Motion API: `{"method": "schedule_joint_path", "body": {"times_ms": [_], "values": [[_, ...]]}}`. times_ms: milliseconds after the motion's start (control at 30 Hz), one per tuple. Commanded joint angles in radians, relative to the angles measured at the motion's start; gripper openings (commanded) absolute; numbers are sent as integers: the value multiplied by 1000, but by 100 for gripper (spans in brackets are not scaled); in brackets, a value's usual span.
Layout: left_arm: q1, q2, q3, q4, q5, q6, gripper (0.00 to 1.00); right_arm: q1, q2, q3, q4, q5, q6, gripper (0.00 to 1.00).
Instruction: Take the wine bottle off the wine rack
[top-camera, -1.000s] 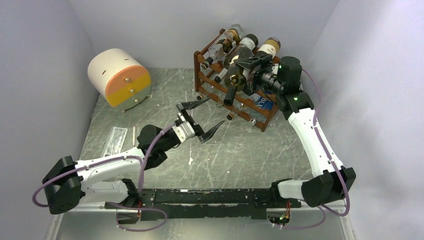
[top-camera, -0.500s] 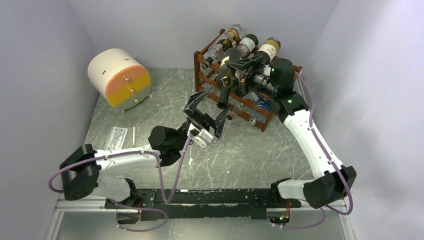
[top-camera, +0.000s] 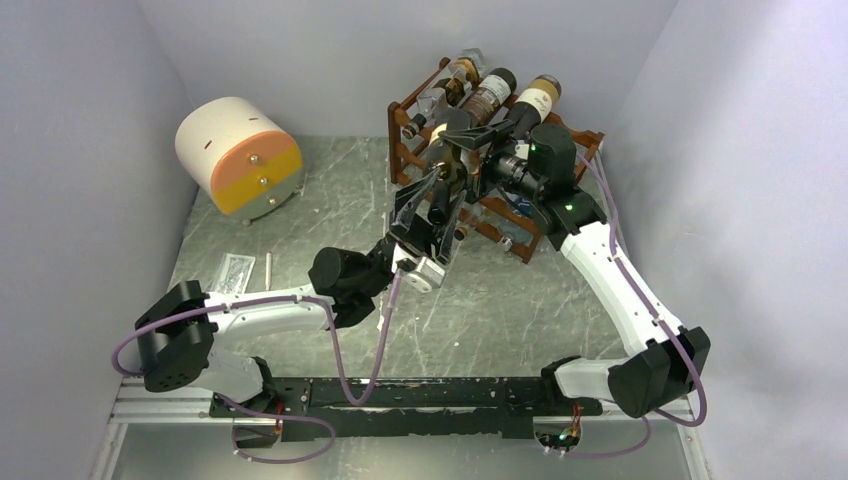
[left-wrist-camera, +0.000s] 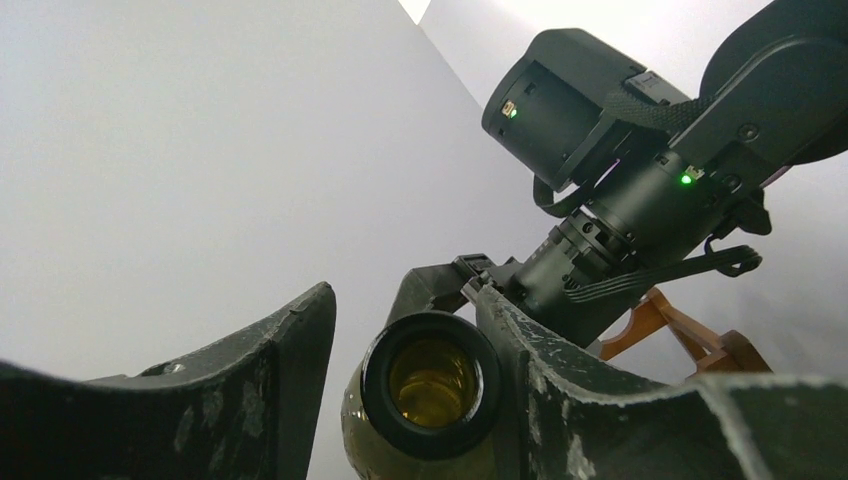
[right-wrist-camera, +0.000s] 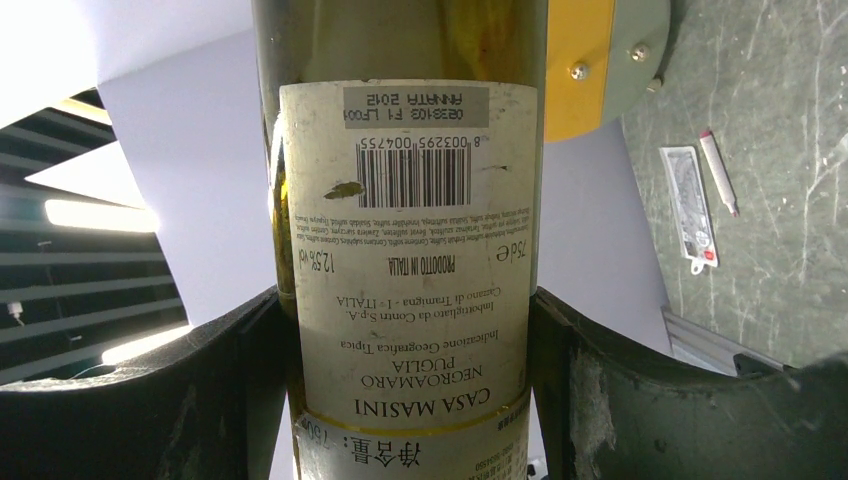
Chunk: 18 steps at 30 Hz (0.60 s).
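Our right gripper (right-wrist-camera: 408, 300) clamps the wine bottle (right-wrist-camera: 410, 250), seemingly lifted above the wine rack (top-camera: 394, 130); our left gripper (left-wrist-camera: 405, 310) straddles its mouth, unclamped.

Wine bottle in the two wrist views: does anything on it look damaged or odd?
The wine bottle has no cork or cap: the left wrist view shows its mouth open. Its label has a small dark scuff left of the barcode. No spill shows.

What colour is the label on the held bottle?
Off-white with black print, the label on the wine bottle; clearest in right wrist view.
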<state>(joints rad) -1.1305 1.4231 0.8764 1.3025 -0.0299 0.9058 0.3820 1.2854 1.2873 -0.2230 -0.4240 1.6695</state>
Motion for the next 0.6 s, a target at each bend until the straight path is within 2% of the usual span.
{"method": "schedule_joint_path", "body": {"times_ms": [0,133,200,267,300,333,500,567], "values": [[-8,13,31,51,-36,37,57,8,-46,13,151,-22,40,13],[-8,11,41,24,-47,43,44,14,-55,8,162,-22,40,14],[-8,-4,45,-1,-48,42,36,14,-61,6,164,-19,32,19],[-8,-27,57,-55,-49,28,22,14,-65,2,169,-13,20,30],[-8,-38,66,-84,-57,18,10,14,-68,-3,176,-8,13,34],[-8,-48,74,-100,-70,8,7,14,-70,-6,178,-4,6,41],[-8,-97,94,-110,-126,-32,7,14,-68,8,154,15,-21,72],[-8,-114,126,-126,-201,-76,7,14,-61,22,140,17,-33,92]]}}
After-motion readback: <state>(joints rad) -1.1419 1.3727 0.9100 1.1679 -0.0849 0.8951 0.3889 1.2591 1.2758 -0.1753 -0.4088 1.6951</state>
